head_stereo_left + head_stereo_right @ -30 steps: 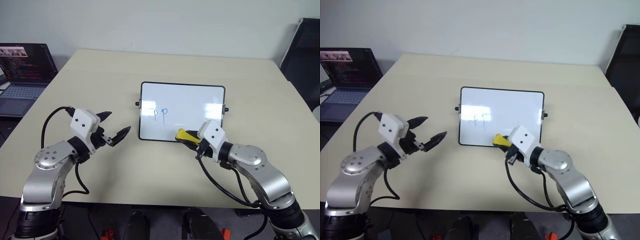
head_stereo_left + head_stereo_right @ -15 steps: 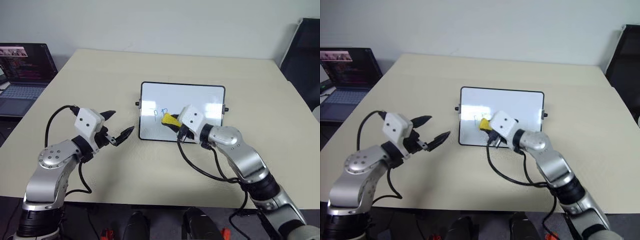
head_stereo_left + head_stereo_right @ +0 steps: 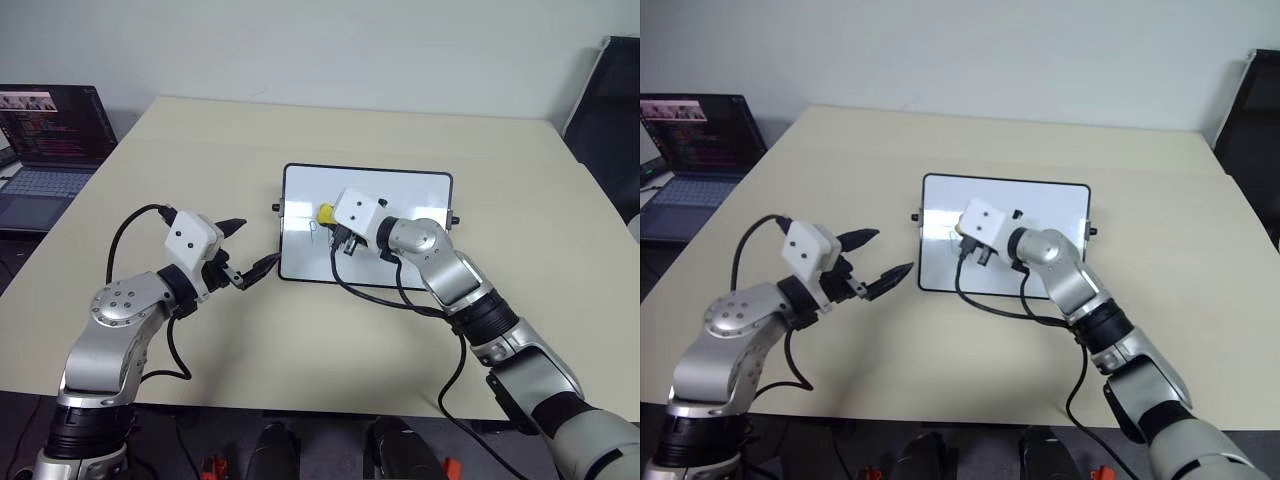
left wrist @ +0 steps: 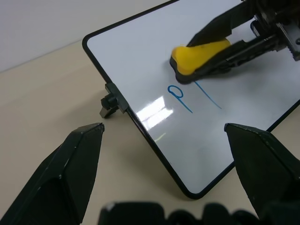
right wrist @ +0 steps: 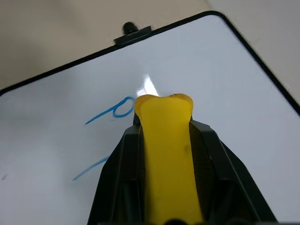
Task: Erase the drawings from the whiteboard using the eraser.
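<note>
The whiteboard lies flat at the table's middle. My right gripper is shut on the yellow eraser, which has a black underside. The eraser rests on the board's left part, right beside the drawings. The drawings are a small blue looped mark and a thin blue stroke. The right wrist view shows the loop just left of the eraser's tip. My left gripper hangs open and empty, just off the board's left front corner.
An open laptop stands on a surface to the far left. A black chair is at the back right. The right wrist's black cable loops over the board's front edge onto the bare beige table.
My right gripper has carried the eraser from the board's front edge, left and further across the board, to the blue marks. My left gripper has drifted slightly toward the board.
</note>
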Controlling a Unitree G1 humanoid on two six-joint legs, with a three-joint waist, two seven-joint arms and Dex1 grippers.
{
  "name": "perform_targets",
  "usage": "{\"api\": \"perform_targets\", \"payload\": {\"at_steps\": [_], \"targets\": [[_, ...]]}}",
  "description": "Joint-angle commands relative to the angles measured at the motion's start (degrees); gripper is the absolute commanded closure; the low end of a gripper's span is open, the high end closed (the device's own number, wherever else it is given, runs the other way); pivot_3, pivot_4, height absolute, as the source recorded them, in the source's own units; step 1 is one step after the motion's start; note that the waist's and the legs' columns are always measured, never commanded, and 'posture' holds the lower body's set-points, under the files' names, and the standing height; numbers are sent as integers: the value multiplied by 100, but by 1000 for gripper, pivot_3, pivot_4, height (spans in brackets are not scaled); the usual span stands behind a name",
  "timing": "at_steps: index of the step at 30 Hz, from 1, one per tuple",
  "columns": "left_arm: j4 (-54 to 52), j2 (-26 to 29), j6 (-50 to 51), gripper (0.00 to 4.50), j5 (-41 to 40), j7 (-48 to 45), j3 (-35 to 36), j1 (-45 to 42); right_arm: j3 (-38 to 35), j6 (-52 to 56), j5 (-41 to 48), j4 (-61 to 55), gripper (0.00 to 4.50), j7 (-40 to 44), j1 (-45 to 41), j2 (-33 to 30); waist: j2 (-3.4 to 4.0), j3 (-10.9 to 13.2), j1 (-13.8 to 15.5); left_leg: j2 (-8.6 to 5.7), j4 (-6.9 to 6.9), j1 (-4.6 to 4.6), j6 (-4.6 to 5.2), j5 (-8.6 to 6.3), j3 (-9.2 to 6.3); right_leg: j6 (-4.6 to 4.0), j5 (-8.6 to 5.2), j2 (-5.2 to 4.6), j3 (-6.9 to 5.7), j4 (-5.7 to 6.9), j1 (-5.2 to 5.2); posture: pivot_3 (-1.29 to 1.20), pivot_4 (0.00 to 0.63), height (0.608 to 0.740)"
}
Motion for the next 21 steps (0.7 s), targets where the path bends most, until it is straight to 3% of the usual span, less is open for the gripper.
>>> {"api": "perform_targets", "payload": {"at_steps": [1,5,9,11,21], "targets": [[-117,34,-121,0,-2,-19,68,-25,309,40,-219,-74,3502,649,232,-359,0,0,2,0,7,1,0,0,0,-9,-5,0,1,2,2,0,150,740],[-73,-14,-144,0,26,2,24,-49,332,-269,-406,68,3503,614,207,-431,0,0,-5,-1,19,6,1,2,1,-27,0,-1,5,2,5,0,150,740],[-79,-30,-140,0,24,-30,-18,4,-152,-601,-724,714,3503,-659,-243,-108,0,0,-18,-1,19,10,7,7,1,-31,19,0,7,4,1,0,150,740],[-66,-12,-153,0,25,-52,-12,50,-265,-638,-738,873,3503,-876,-357,-56,0,0,-7,-2,19,9,10,17,1,-27,31,1,9,3,-1,0,150,740],[-12,-16,-195,0,36,-81,0,52,83,48,-567,241,3503,761,300,-327,-4,-3,-1,0,12,10,9,25,2,-26,24,0,6,-3,4,0,150,740]]}}
